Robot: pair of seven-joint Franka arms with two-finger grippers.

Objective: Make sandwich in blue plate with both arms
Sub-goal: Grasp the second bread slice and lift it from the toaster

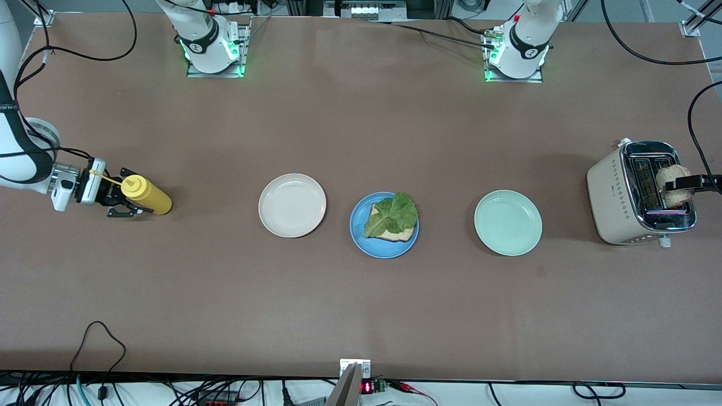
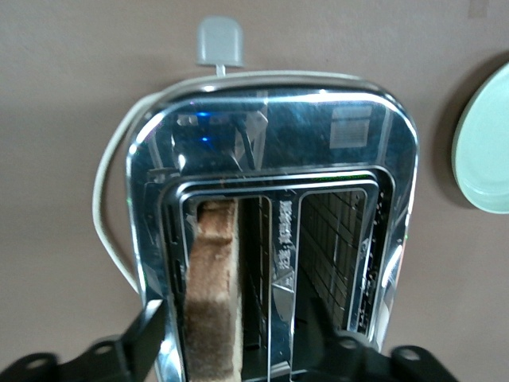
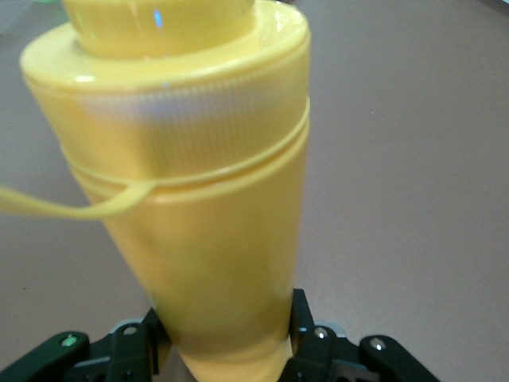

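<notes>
Three round plates stand in a row across the middle of the brown table [image 1: 361, 316]: one cream-white plate [image 1: 292, 204] toward the right arm's end, one blue plate [image 1: 384, 225] in the middle, and one pale mint-green plate [image 1: 507, 223] toward the left arm's end. The blue plate carries one slice of bread [image 1: 398, 233] with one ruffled green lettuce leaf [image 1: 391, 213] lying on top of it; no second slice covers the leaf, so the sandwich is only half built. At the left arm's end of the table stands one cream toaster [image 1: 642, 193] with a chrome top and two slots; a single slice of toast [image 2: 213, 296] stands upright in one slot and sticks out above it, while the other slot holds nothing. The left gripper [image 1: 689, 182] is over the toaster, its jaws standing one on each side of that toast slice; whether they actually press on it I cannot tell. At the right arm's end, the right gripper [image 1: 125, 202] is closed around one yellow squeeze bottle [image 1: 145, 194], gripping it by the body with the cap end pointing toward the wrist, a thin yellow strap looping off below the cap
</notes>
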